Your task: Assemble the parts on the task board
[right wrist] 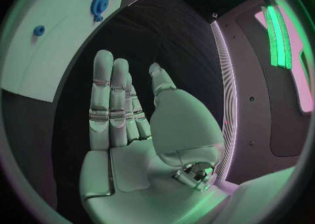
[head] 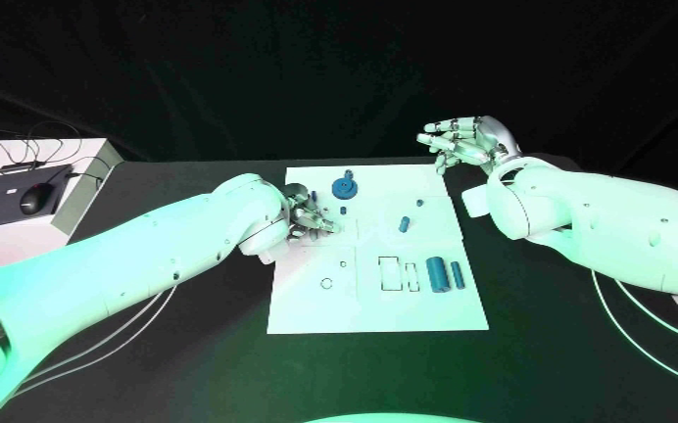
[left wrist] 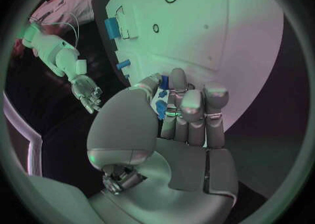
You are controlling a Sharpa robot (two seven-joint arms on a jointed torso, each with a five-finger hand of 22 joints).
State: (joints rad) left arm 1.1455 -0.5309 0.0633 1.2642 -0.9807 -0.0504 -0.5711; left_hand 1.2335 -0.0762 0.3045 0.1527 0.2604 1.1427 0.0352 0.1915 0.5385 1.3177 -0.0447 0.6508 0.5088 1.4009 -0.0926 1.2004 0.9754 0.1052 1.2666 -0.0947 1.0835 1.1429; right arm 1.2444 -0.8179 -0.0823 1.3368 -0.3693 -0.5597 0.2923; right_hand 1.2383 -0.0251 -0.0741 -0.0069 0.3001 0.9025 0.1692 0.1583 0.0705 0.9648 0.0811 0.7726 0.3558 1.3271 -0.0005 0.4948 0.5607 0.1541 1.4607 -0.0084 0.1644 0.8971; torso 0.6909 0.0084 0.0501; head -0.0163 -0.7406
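The white task board (head: pixel 374 296) lies in the middle of the black table. My left hand (head: pixel 309 215) rests over the board's left side, thumb and fingers curled around a small blue part (left wrist: pixel 161 98). My right hand (head: pixel 466 141) hangs raised beyond the board's far right corner, fingers straight and close together, palm (right wrist: pixel 141 129) holding nothing. A blue gear (head: pixel 346 186) stands near the board's far edge, and a small blue piece (head: pixel 405 223) lies at mid-board. Two blue cylinders (head: pixel 445 272) sit side by side on the right. In the right wrist view I see the gear (right wrist: pixel 100 3) again.
A white box (head: pixel 64 210) with a black device and cables stands at the table's left edge. Black table surface surrounds the board on all sides, with a dark curtain behind.
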